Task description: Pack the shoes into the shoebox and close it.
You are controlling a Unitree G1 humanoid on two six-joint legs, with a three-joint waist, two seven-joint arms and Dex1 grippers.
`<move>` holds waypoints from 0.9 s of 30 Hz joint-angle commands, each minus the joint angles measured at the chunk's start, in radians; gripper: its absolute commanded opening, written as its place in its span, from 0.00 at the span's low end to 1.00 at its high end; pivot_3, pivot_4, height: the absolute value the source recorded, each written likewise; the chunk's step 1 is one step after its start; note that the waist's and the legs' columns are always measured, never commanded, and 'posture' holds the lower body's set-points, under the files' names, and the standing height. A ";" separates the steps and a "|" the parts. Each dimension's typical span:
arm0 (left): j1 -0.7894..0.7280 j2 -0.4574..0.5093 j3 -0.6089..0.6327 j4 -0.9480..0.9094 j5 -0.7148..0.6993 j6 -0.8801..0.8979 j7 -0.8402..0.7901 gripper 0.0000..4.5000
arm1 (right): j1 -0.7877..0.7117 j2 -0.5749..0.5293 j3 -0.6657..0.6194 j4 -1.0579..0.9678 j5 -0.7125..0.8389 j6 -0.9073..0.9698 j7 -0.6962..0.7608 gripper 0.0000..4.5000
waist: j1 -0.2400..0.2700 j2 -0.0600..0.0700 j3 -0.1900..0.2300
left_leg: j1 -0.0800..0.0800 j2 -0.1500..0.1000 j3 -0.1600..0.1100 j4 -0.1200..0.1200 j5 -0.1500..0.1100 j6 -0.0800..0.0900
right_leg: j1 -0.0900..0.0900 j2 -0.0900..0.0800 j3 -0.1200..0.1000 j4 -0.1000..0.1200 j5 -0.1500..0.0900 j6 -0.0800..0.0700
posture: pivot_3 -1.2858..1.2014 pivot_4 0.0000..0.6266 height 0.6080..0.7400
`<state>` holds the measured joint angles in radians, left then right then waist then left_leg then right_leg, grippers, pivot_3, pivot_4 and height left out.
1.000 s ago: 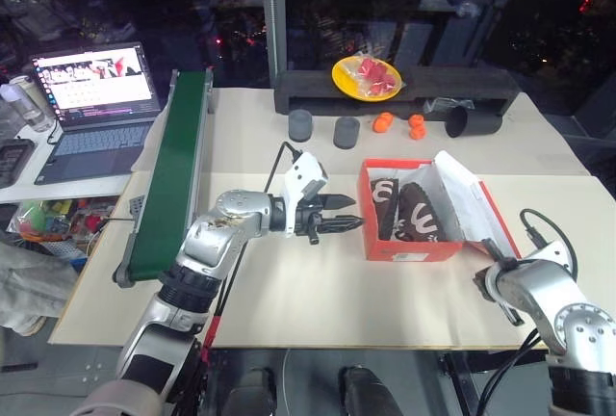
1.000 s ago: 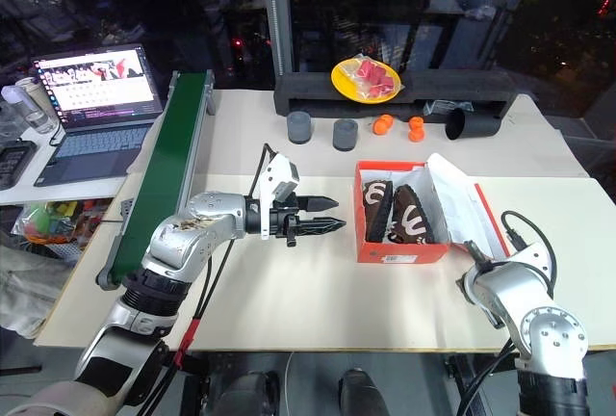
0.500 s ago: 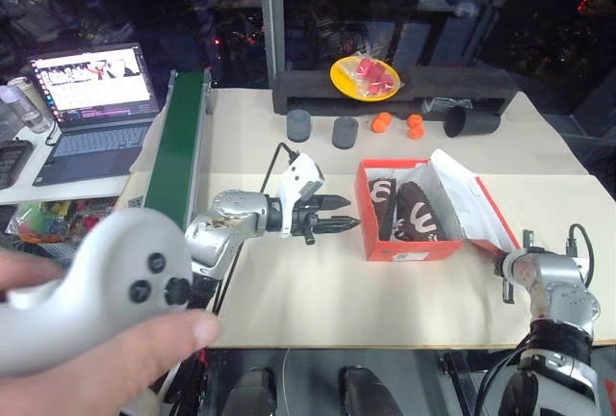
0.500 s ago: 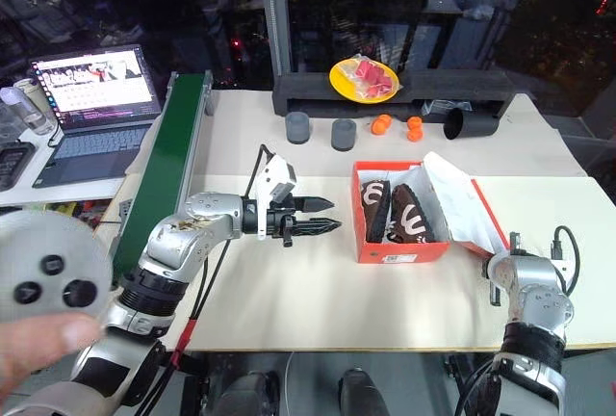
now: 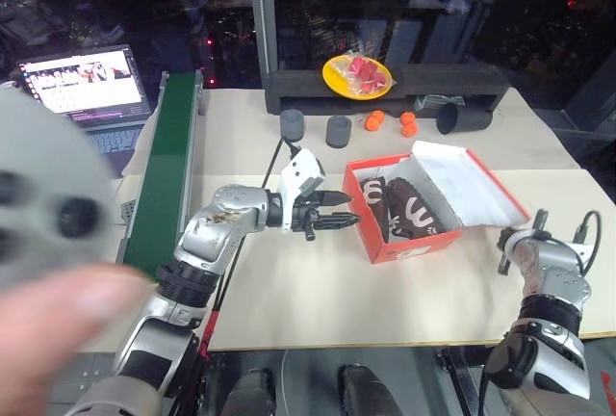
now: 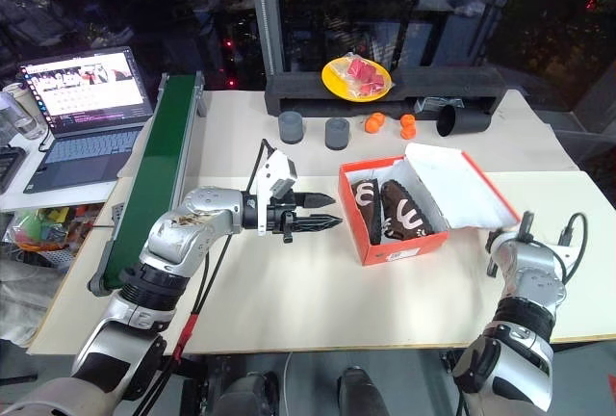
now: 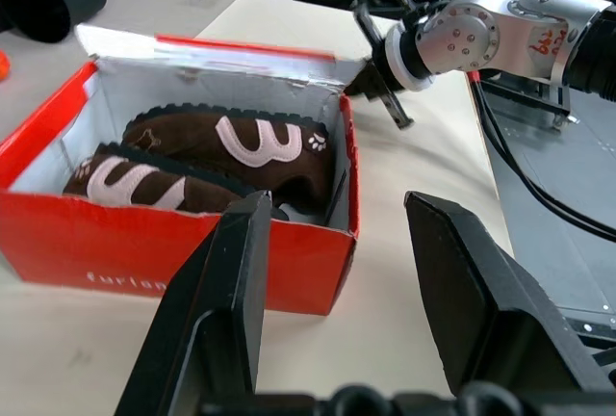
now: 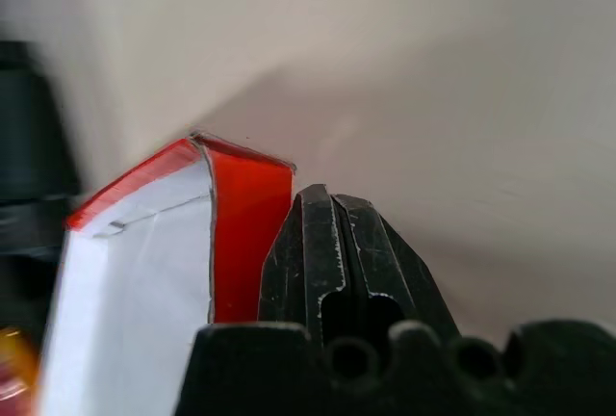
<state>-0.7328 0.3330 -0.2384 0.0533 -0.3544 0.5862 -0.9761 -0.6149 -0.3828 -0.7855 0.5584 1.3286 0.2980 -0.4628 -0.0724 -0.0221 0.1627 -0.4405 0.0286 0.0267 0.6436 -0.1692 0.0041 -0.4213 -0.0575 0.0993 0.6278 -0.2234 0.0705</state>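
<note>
A red-orange shoebox (image 6: 399, 233) is seen open on the cream counter (image 6: 318, 300), its white-lined lid (image 6: 460, 183) thrown back toward the robot's right, with two dark brown shoes (image 6: 390, 212) laid side by side inside, pale markings showing. The left end effector (image 6: 327, 222) is held level just beside the box's near end, its two black fingers (image 7: 226, 291) parted and empty, pointed at the box. The right end effector (image 6: 525, 226) is seen near the outer corner of the lid, its fingers (image 8: 337, 262) pressed together on nothing; whether the lid is touched cannot be told. At the back of the counter, a yellow plate (image 6: 355, 78) of red pieces is set on a long black block (image 6: 385, 91); in front of it are two dark grey cylinders (image 6: 292, 127), four small orange objects (image 6: 385, 124) and a black tube (image 6: 462, 119) lying on its side. A green conveyor (image 6: 149, 180) runs along the robot's left, with an open laptop (image 6: 77, 103) beyond it. A blurred hand (image 5: 72, 334) holding a white controller (image 5: 43, 195) covers the left eye view's near corner
</note>
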 commanded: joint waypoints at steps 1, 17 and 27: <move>-0.027 0.002 0.004 -0.010 0.005 -0.023 -0.012 0.52 | 0.014 0.005 0.090 -0.342 0.001 0.096 0.119 0.01 | 0.001 0.001 0.000 | 0.000 0.000 0.000 0.000 0.000 0.000 | 0.000 0.000 0.000 0.001 0.000 0.000 | 0.52 0.24 1.00; -0.045 -0.001 0.004 0.000 0.016 -0.026 -0.022 0.52 | 0.133 -0.326 0.607 -0.764 -0.036 0.828 0.173 0.01 | 0.023 0.000 0.000 | 0.000 0.000 0.000 0.000 0.000 0.000 | 0.000 0.000 -0.001 0.000 -0.001 0.000 | 0.52 0.24 1.00; -0.020 0.014 0.013 -0.030 0.029 -0.028 0.000 0.52 | 0.032 -0.248 0.813 -0.516 -0.406 0.869 0.339 0.01 | 0.027 -0.001 0.000 | 0.000 0.000 0.000 0.001 0.000 0.000 | 0.000 0.000 -0.001 0.000 -0.001 0.000 | 0.52 0.24 1.00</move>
<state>-0.7507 0.3392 -0.2397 0.0646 -0.3328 0.5794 -0.9876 -0.5903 -0.6410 -0.0188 -0.0026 0.9880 1.1388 -0.1631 -0.0451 -0.0228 0.1622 -0.4407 0.0288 0.0266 0.6443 -0.1692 0.0041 -0.4211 -0.0573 0.0980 0.6275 -0.2239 0.0706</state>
